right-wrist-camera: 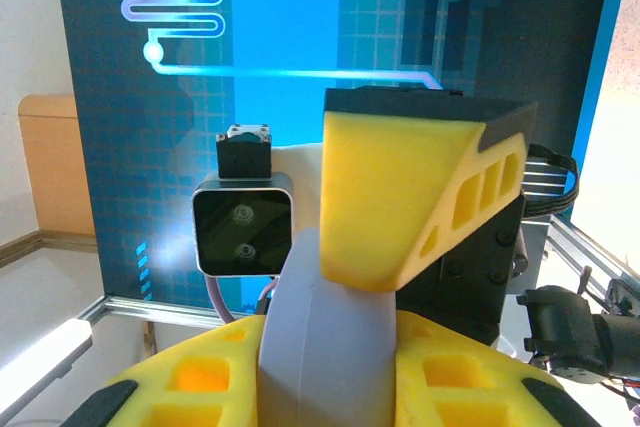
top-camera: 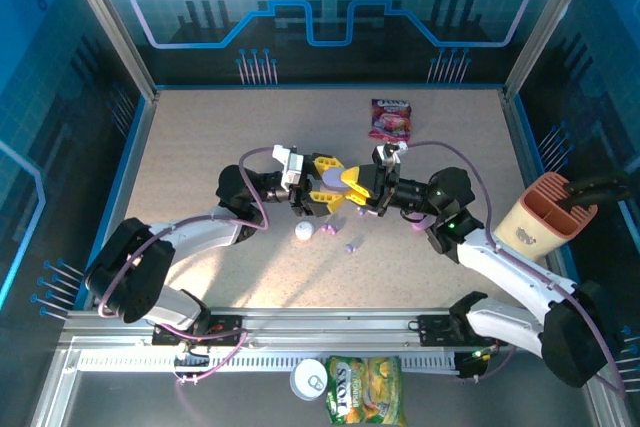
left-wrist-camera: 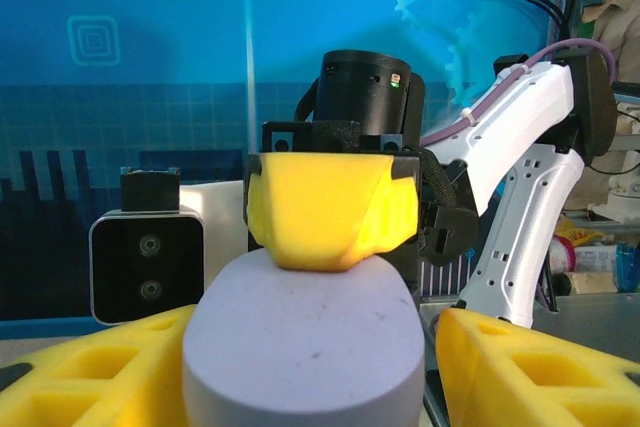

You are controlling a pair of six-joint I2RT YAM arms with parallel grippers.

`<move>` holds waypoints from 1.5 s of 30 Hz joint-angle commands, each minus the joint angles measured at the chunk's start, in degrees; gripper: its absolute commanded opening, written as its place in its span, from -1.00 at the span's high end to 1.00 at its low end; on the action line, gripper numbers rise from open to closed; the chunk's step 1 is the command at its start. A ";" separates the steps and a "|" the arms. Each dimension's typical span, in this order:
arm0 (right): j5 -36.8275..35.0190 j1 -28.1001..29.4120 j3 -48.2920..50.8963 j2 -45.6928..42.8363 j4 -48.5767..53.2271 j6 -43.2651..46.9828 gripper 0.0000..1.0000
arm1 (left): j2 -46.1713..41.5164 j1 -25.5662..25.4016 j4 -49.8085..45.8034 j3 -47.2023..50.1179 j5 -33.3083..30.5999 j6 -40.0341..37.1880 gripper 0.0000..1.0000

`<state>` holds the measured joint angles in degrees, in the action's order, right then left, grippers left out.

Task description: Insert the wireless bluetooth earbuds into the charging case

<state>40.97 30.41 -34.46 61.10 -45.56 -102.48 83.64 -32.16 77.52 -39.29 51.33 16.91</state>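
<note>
Your right gripper (top-camera: 352, 185) was clamped on the lavender case (top-camera: 333, 190), mid-frame in the top view, lifted off the table (top-camera: 200, 147); in the right wrist view the case sat edge-on between its jaws; your left gripper (top-camera: 318, 192) bracketed the same case from the opposite side, fingers (left-wrist-camera: 90, 377) flanking it in the left wrist view; I couldn't tell whether it had actually bitten, since there looked to be a sliver of gap on the right-hand side; the case looked closed, so my read was a handover or a lid-open step, with nothing inserted yet. Risks: it's a smooth rounded pebble, so an off-centre squeeze could squirt it out; if you let go with the right before the left had a firm hold, it'd drop, likely onto the buds just below; two arms pulling against each other could twist it loose; with both grippers on the case, neither was free to fetch a bud. Count: three cases, one lavender, one white and one pink; about four earbuds lying loose on the table below the grippers, two pink and two purple, all too small to judge orientation; two snack bags, top centre (top-camera: 390, 119) and bottom centre (top-camera: 366, 387); one can (top-camera: 310, 379); one beige caddy (top-camera: 545, 212) at right.
</note>
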 commanded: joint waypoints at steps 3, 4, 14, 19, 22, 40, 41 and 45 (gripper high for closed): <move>0.45 -0.55 0.05 -1.09 -1.34 0.48 0.75 | -0.75 -0.44 2.33 -1.42 1.42 0.94 -0.10; 0.55 -0.58 -0.06 -1.20 -0.99 0.72 0.75 | -0.62 -0.39 2.38 -1.41 1.47 0.89 -0.09; 0.95 -0.67 -1.42 -1.46 -0.32 2.45 0.75 | 0.21 -0.40 2.29 -1.71 0.71 1.21 -0.13; 0.80 -0.71 -1.70 -1.51 -1.15 2.69 0.75 | 0.72 -0.30 2.28 -1.84 0.36 1.03 -0.09; 0.88 -0.71 -1.91 -1.91 -0.49 3.29 0.74 | 1.35 -0.34 2.70 -2.10 0.09 1.54 -0.09; 0.69 -1.03 -1.80 -2.86 4.03 5.88 0.42 | 0.26 -0.30 2.34 -2.07 0.09 2.00 0.24; 0.68 -1.27 -1.93 -3.36 5.17 6.62 0.24 | 0.06 -0.26 2.15 -1.94 -0.05 1.91 0.24; 0.01 -3.32 -2.19 -6.18 11.21 10.80 -0.25 | -0.32 -0.32 1.90 -1.42 -0.33 1.73 0.24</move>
<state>40.97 28.77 -34.92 57.58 -39.16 -95.94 84.95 -32.27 78.30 -40.05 51.29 18.35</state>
